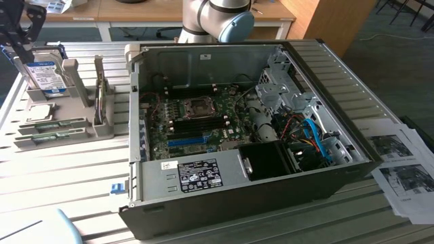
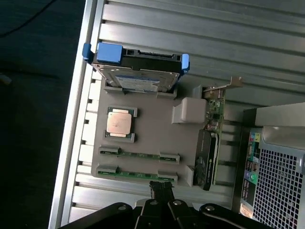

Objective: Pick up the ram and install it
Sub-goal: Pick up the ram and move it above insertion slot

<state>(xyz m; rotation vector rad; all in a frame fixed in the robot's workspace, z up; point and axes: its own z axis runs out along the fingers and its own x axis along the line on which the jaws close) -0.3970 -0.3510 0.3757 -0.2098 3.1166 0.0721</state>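
Two green ram sticks stand on their long edges, side by side, in slots of a grey holder [image 1: 74, 138] at the exterior view's left: one ram stick [image 1: 51, 125] [image 2: 139, 154] and a second ram stick [image 1: 49, 136] [image 2: 138, 174] at the holder's edge. My gripper [image 1: 22, 44] [image 2: 161, 187] hovers above the holder. In the wrist view its dark fingertips sit close together just beside the second stick, shut with nothing between them. The open computer case [image 1: 244, 137] holds the motherboard [image 1: 203, 122] with dark memory slots.
The holder also carries an upright blue-labelled hard drive [image 1: 44, 76] [image 2: 138, 71], a square silver CPU [image 1: 40, 111] [image 2: 119, 122] and an upright expansion card [image 1: 101, 101] [image 2: 209, 143]. Printed sheets [image 1: 400, 168] lie at the exterior view's right. The table is slatted metal.
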